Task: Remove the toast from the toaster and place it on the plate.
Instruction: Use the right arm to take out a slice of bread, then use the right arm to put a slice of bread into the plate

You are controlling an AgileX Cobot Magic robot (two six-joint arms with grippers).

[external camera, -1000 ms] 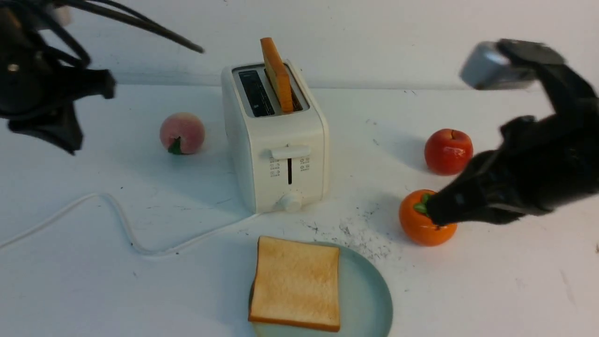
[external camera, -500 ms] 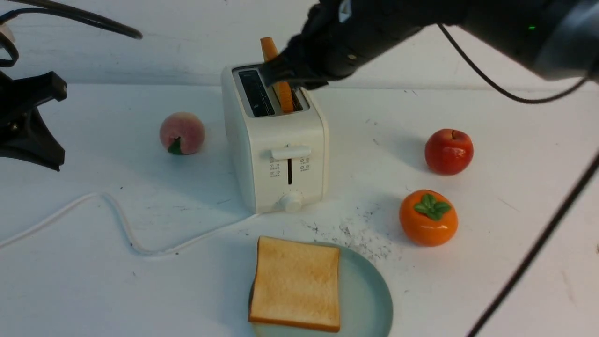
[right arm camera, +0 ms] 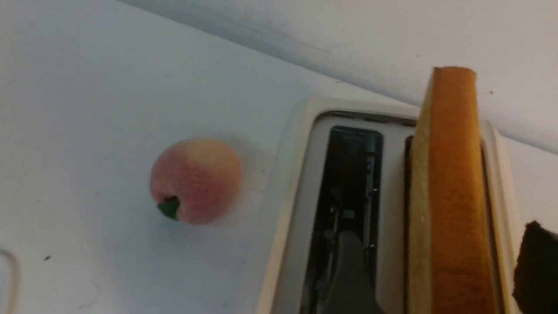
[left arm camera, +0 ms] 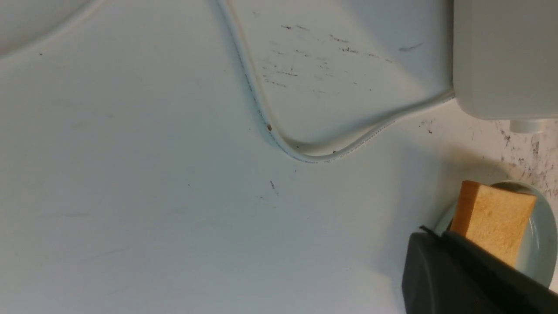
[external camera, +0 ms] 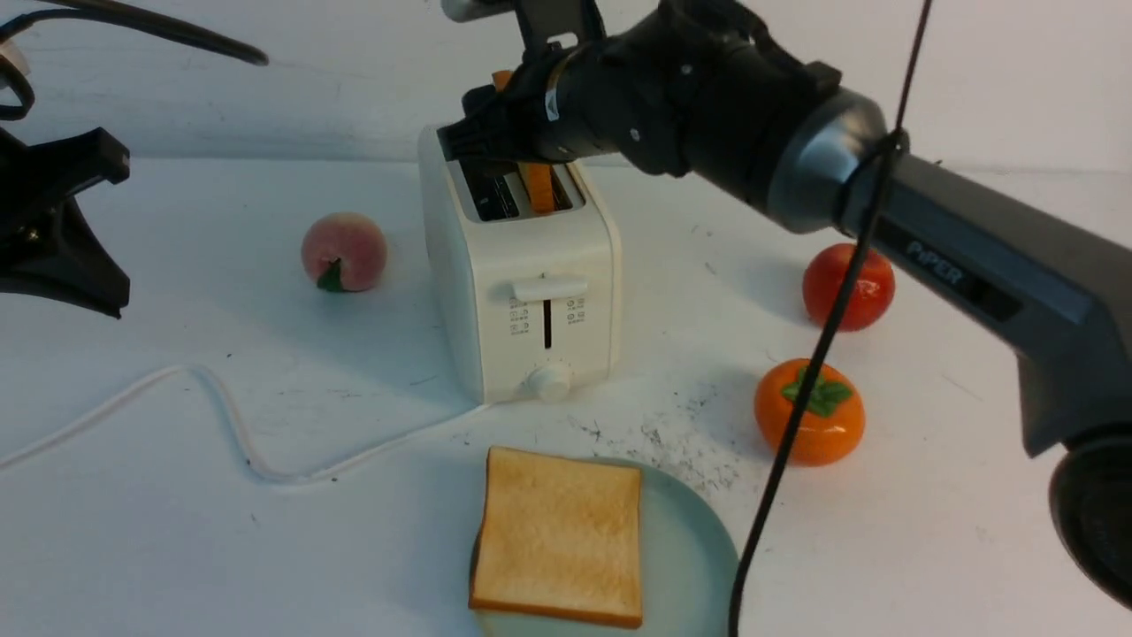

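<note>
The cream-white toaster (external camera: 531,265) stands mid-table with one toast slice (external camera: 538,186) upright in its right slot. My right gripper (external camera: 522,150) is open over the toaster top. In the right wrist view (right arm camera: 440,279) one finger (right arm camera: 344,270) is at the empty slot and the other is outside the toast (right arm camera: 451,183). It does not touch the slice. The teal plate (external camera: 694,548) lies in front and holds a second slice (external camera: 559,535). My left gripper (external camera: 80,226) is closed and empty at the far left.
A peach (external camera: 344,251) lies left of the toaster. A red apple (external camera: 862,287) and an orange persimmon (external camera: 809,411) lie to its right. The white cord (external camera: 221,407) loops across the front left. A black cable (external camera: 822,354) hangs from my right arm.
My right arm swung from above the persimmon, up and left, to over the toaster, and its jaws now straddle the standing toast. The left arm barely moved.
</note>
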